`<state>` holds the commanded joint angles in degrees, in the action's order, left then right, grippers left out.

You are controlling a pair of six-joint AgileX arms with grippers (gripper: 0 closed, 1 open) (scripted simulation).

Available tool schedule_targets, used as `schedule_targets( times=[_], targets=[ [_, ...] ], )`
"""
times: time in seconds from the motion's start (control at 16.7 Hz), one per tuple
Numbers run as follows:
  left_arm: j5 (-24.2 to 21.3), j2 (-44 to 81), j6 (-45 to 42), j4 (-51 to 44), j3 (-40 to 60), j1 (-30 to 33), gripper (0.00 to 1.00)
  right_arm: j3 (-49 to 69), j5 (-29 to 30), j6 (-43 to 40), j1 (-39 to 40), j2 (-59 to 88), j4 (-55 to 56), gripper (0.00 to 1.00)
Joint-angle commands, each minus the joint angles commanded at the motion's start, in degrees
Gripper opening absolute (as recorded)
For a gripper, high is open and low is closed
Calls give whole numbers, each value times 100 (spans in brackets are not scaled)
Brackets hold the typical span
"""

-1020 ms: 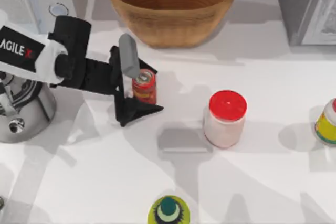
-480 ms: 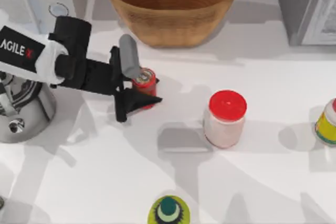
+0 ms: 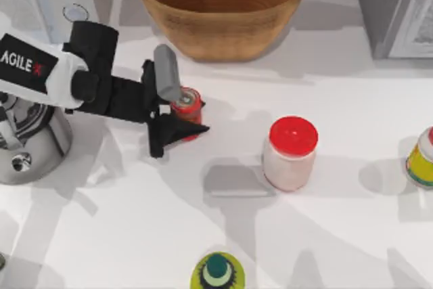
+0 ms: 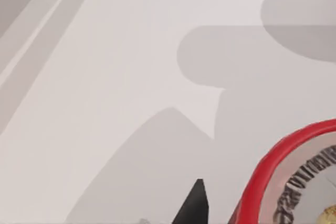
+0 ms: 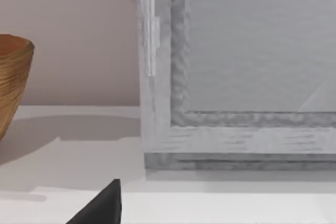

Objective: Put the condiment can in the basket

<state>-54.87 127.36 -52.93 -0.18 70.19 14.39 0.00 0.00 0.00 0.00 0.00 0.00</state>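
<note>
Top view, largest first: the white table (image 3: 338,235) carries everything, with a big round woven wicker basket (image 3: 223,11), tan-brown and ribbed inside, at its far middle edge; nothing can be seen inside the basket. My left arm, black with a white sleeve, reaches in from the left side and lies nearly level over the table, ending in the left gripper (image 3: 177,109) in front of the basket. Its black fingers are clamped on the small red cylindrical condiment can (image 3: 187,104), which has a silver metal top and sits near the basket, to the left of the white jar with a red lid (image 3: 291,153). A yellow-green bottle with a dark green cap (image 3: 216,272) stands at the near edge. Left wrist view catches the can's red rim (image 4: 273,166) close up. Right gripper: empty.
</note>
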Motion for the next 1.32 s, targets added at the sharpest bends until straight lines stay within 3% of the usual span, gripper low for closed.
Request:
schedule_targets(
  times=[0.36,0.78,1.32],
  targets=[
    [4,-188,-58,-207,-66,-53,0,0,0,0,0,0,0,100],
    [-100,-1760,-924,-1906,-610,-397,0,0,0,0,0,0,0,100],
    [-532,-3021,-2442,-3664,-1393,-1475,0,0,0,0,0,0,0,100]
  ],
)
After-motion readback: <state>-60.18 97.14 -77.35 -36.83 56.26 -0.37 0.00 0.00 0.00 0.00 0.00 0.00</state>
